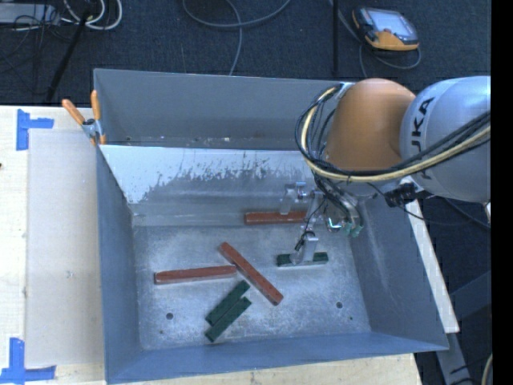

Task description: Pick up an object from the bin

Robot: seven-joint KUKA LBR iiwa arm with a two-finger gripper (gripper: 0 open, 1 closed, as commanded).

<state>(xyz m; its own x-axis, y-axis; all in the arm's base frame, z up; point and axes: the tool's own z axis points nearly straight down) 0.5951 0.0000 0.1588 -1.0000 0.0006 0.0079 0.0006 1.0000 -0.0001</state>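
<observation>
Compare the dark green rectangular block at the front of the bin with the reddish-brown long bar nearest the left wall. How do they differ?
Shape: the reddish-brown long bar is longer and thinner, while the dark green rectangular block is shorter and wider.
Pose: the bar lies almost level across the view, while the block is slanted, its far end pointing right.
Both lie flat on the grey bin floor.

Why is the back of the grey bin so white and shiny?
In the camera view, light glares off the bin's sloped back wall, pale and streaky; the bin's floor looks duller; the right wall under the arm looks darker beside the tool, which hangs over a small dark green piece.
</observation>
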